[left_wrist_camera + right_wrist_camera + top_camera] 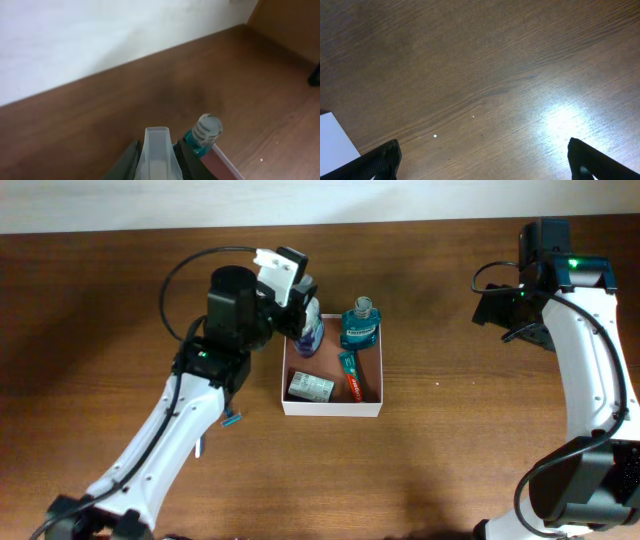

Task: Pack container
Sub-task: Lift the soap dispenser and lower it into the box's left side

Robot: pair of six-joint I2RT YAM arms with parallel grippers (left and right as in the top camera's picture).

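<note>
Left gripper [159, 164]: clamped narrow on clear-capped bottle [310, 332], at container's far-left corner.
Container [330, 409]: mid-table, carrying teal bottle [361, 326], red tube [352, 378], small packet [310, 387].
Right gripper [485, 162]: spread wide, holding nothing, above table [450, 440], well right.

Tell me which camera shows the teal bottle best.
Overhead: the teal bottle shows whole, in a far corner of the container. Left wrist catches only its cap and shoulder behind the held translucent bottle. Right wrist misses it.

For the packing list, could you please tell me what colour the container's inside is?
The container is reddish-brown inside; overhead view shows it best.
</note>
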